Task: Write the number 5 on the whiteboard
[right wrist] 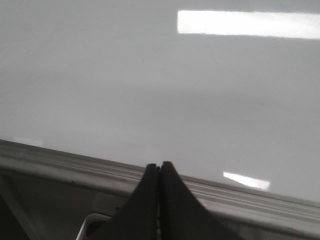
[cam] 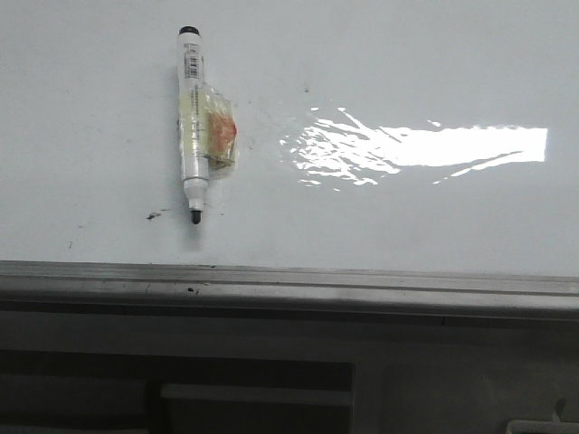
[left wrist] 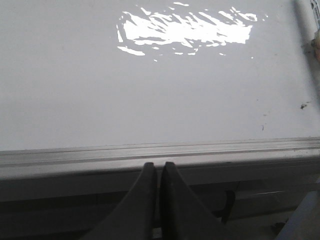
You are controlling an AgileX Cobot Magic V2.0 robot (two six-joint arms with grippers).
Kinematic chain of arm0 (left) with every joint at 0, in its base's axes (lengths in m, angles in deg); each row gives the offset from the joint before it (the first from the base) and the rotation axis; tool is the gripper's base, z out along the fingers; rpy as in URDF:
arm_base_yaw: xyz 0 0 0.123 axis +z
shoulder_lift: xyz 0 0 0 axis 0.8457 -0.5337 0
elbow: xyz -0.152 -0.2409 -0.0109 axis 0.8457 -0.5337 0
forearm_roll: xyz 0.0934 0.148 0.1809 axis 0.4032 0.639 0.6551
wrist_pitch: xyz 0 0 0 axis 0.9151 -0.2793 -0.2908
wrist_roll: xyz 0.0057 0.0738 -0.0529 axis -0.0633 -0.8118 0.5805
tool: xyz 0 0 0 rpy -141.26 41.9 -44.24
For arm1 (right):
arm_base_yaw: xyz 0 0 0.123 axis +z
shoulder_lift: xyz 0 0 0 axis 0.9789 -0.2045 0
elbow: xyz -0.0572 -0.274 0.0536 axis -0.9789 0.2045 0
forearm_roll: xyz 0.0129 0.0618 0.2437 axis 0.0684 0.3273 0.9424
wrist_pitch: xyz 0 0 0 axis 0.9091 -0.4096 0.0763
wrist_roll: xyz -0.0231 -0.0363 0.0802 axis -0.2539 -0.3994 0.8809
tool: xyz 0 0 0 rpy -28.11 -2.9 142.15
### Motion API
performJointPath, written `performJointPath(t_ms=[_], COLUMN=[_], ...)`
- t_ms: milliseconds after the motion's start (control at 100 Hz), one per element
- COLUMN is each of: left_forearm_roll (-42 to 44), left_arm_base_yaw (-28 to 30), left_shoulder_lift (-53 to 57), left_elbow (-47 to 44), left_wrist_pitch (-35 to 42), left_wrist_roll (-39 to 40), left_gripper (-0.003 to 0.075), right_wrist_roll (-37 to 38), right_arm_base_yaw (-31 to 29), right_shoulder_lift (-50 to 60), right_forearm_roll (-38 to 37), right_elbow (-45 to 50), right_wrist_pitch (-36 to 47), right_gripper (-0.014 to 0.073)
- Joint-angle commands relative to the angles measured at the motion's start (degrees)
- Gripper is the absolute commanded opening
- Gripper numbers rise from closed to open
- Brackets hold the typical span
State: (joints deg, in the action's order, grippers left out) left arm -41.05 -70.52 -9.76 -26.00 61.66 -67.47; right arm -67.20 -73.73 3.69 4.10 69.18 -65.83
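The whiteboard [cam: 380, 63] is a glossy white surface with a grey metal frame edge [cam: 289, 280] along its near side. A white marker [cam: 192, 122] with a black tip and black end cap lies on the board at the left, tip toward the frame, with a taped orange-yellow pad on its side. No number 5 shows on the board, only small dark smudges. My left gripper [left wrist: 155, 165] is shut and empty, just short of the frame [left wrist: 160, 152]. My right gripper [right wrist: 160, 165] is shut and empty over the frame edge [right wrist: 240, 197]. Neither gripper shows in the front view.
A strong glare patch [cam: 425, 149] lies on the board to the right of the marker. Small dark specks [cam: 156, 215] sit near the marker tip. Below the frame is a dark grey ledge with a recess [cam: 253, 398]. The marker's edge shows in the left wrist view [left wrist: 311, 20].
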Motion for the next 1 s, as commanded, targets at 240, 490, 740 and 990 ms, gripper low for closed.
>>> performJointPath(t_ms=[240,490,740,990], left_forearm_roll=[-0.88,-0.78,0.12,-1.08], left_arm_base_yaw=[0.27,0.27,0.27,0.27], left_shoulder_lift=[1.55,1.55,1.55,1.55], left_elbow=[-1.43,-1.43,-1.43,-1.43], left_wrist_pitch=[4.12,4.12,4.23,6.67], left_wrist_roll=[0.49,0.49,0.49,0.49], left_gripper=[-0.002,-0.002,-0.002,-0.002], right_wrist_roll=[-0.49,-0.49,-0.49,-0.49], right_arm_base_yaw=[-0.14,-0.14,-0.14,-0.14], right_shoulder_lift=[0.88,0.88,0.88,0.88], right_forearm_roll=[-0.92,-0.92,-0.92,-0.92], right_elbow=[1.32,1.32,1.32,1.32], right_wrist_pitch=[1.51,1.51,1.51,5.41], right_gripper=[-0.0053,-0.0053,-0.0053,-0.0053])
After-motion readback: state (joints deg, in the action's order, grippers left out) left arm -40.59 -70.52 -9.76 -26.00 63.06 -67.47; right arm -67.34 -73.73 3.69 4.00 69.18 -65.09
